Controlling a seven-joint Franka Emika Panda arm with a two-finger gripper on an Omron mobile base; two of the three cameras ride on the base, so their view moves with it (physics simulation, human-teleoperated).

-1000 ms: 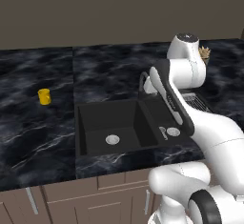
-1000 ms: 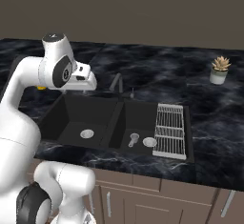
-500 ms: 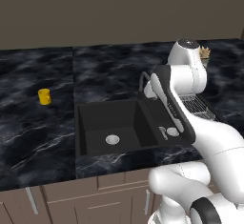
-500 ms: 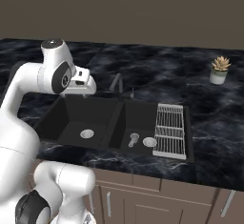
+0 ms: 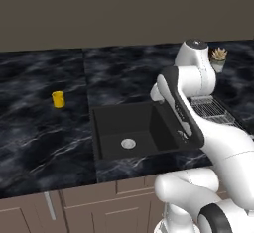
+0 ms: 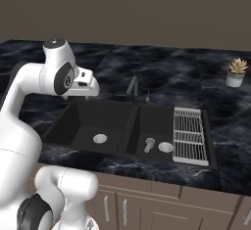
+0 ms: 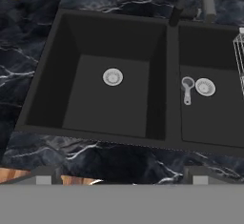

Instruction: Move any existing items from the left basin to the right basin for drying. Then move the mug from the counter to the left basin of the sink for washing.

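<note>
Your arm has swung a bit toward the left since a moment ago, and its hand now hangs high near the sink's front edge. The pincer is spread wide and has nothing in it. You can see its two dark tips far apart at the bottom of the hand view.

Look down from the hand. The left basin is the wide one, and you can see just its round silver drain on the floor. The right basin is the narrow one. A small silver scoop lies in it, right beside that basin's drain. A thin wall stands between the two basins.

The mug has not moved. It sits upright on the worktop, well off to the left of the sink, far from your pincer. A wire rack lies across the right part of the narrow basin. A little potted plant stands far back on the right.
</note>
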